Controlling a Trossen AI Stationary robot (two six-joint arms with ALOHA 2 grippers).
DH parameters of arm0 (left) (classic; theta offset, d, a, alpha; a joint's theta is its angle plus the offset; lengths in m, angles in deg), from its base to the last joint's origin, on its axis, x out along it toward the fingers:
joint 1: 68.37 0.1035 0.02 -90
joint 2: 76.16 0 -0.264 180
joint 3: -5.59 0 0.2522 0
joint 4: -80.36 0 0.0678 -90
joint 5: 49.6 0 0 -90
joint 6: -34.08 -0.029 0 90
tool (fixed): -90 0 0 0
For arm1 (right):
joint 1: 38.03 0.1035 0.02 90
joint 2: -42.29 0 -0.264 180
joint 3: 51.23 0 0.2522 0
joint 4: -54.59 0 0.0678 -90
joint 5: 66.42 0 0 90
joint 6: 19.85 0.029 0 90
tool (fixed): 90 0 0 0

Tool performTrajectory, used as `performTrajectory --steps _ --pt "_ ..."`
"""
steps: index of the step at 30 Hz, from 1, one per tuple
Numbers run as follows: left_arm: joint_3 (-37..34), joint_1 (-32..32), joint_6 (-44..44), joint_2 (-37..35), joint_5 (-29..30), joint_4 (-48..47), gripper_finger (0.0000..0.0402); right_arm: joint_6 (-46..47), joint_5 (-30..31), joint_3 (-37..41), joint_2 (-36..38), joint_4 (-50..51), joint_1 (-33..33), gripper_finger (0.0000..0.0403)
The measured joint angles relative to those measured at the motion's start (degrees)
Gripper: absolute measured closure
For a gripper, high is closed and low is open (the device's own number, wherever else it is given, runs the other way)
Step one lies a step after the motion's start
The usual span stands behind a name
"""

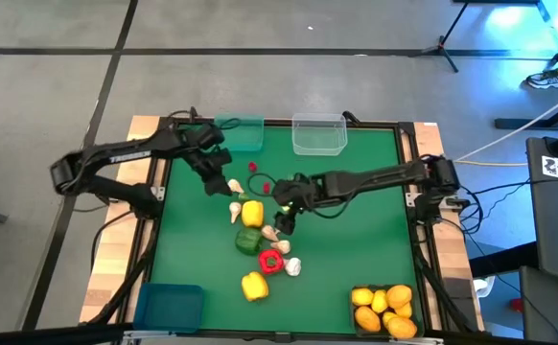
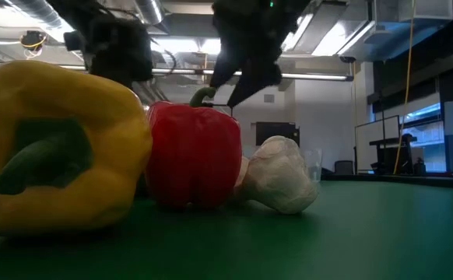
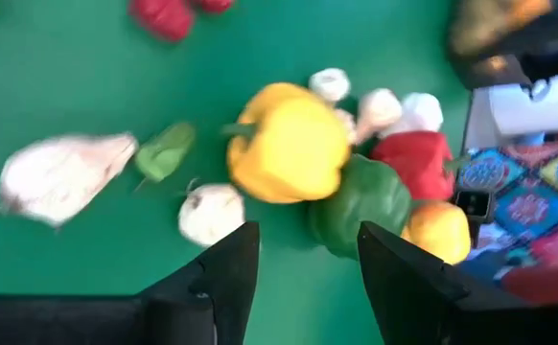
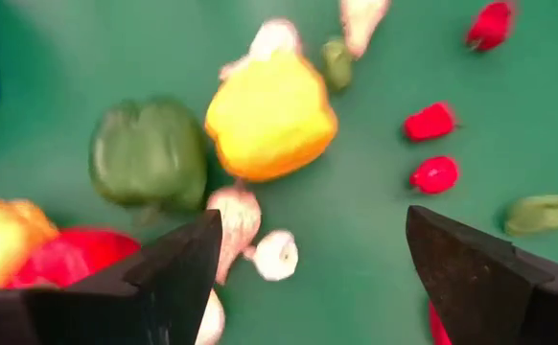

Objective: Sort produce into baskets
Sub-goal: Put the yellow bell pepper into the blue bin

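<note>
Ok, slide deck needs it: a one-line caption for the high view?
Both open grippers, left and right, hover over mixed produce on the green table.

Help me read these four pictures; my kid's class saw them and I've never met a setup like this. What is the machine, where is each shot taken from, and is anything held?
It is a robot with two dark arms at a green table. One picture looks straight down, one looks level from the tabletop, and two come from cameras on the wrists. The left gripper and right gripper both hang open over a heap of toy produce: a yellow pepper, a green pepper, a red pepper and garlic bulbs. Neither holds anything. A corner bin of orange citrus is filled; a teal bin and clear bin sit along the back edge, and a blue bin at the front left corner.
</note>
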Motion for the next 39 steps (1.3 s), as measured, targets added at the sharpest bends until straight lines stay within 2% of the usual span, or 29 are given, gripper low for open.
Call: performTrajectory --steps 5,10,15,21,28,35,39 --pt "-7.82 -3.07 5.25 -4.99 0.75 13.27 0.0229 -2.39 -3.63 0.02 -4.46 -2.42 -1.54 0.0079" --pt "-13.60 -6.07 11.77 -5.18 0.75 20.63 0.0243 -3.65 -7.40 0.02 -7.48 -3.22 -3.00 0.0079" --pt "-16.75 -8.97 14.17 -5.15 1.00 28.09 0.0255 -6.41 -7.82 -0.08 -9.01 -6.33 -3.59 0.0079" --pt "-17.77 -12.51 15.96 -3.14 4.01 30.03 0.0271 -6.50 -11.35 0.00 -13.01 -9.83 -3.94 0.0079" --pt "-17.80 -14.97 16.27 2.15 6.73 32.52 0.0287 -5.99 -10.89 0.02 -15.06 -13.17 -4.31 0.0079" --pt "-17.80 -15.03 15.54 8.75 6.33 39.69 0.0299 -6.60 -12.15 0.11 -15.06 -18.15 -5.08 0.0079" --pt "-17.80 -15.06 14.26 10.92 4.94 40.44 0.0307 -7.18 -11.75 0.15 -15.06 -18.89 -5.10 0.0079"
